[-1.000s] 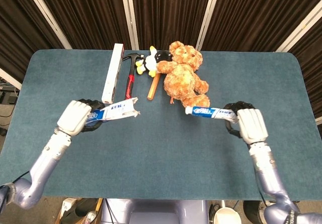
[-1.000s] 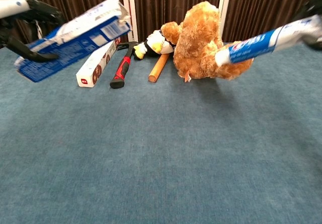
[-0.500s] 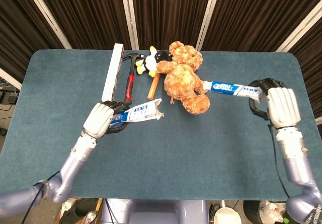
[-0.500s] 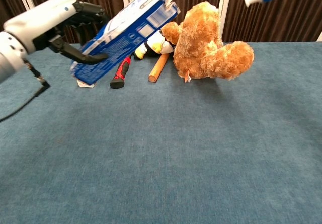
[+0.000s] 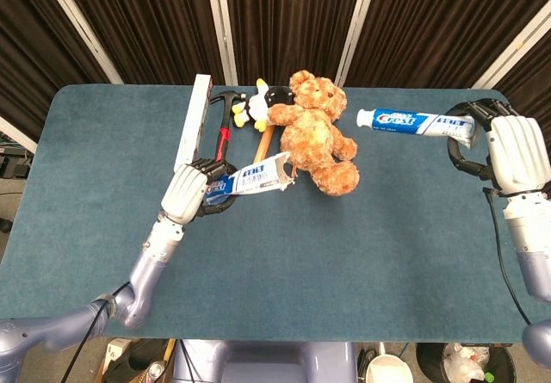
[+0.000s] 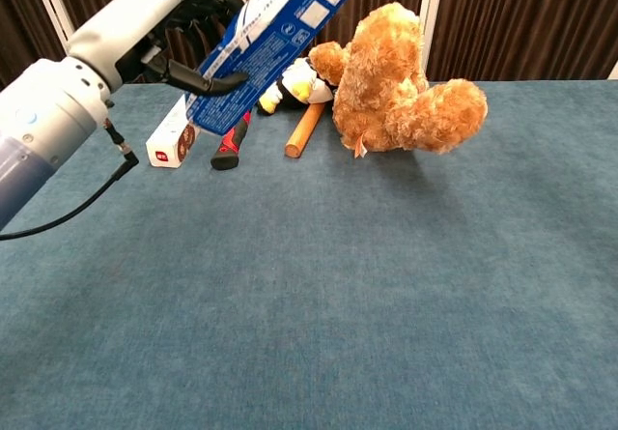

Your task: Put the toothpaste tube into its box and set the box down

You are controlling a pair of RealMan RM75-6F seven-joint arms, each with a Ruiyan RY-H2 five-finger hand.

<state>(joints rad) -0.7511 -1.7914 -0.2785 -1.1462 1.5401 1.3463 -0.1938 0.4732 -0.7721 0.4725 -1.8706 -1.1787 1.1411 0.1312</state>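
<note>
Blue-and-white cardboard, the toothpaste box (image 5: pixel 256 176), is off the bench (image 5: pixel 387 245) in the grip of the left hand (image 5: pixel 191 192), fingers wrapped round its rear end. The open flap end points towards the right, and in the chest view the box tilts upward. The right hand (image 5: pixel 510 149) holds the toothpaste tube (image 5: pixel 411 121) by its tail, cap end pointing left towards the box; this hand is outside the chest view.

Status: both items are picked up and roughly facing each other. They remain well apart, with the teddy bear (image 5: pixel 317 133) on the bench between them. Insertion has not begun.

Outstanding: line up cap and opening, slide the tube in, and set the box down.

Also on the bench: a hammer (image 5: pixel 220 138), a long white carton (image 5: pixel 193 125) and a small penguin toy (image 5: pixel 255 104).
</note>
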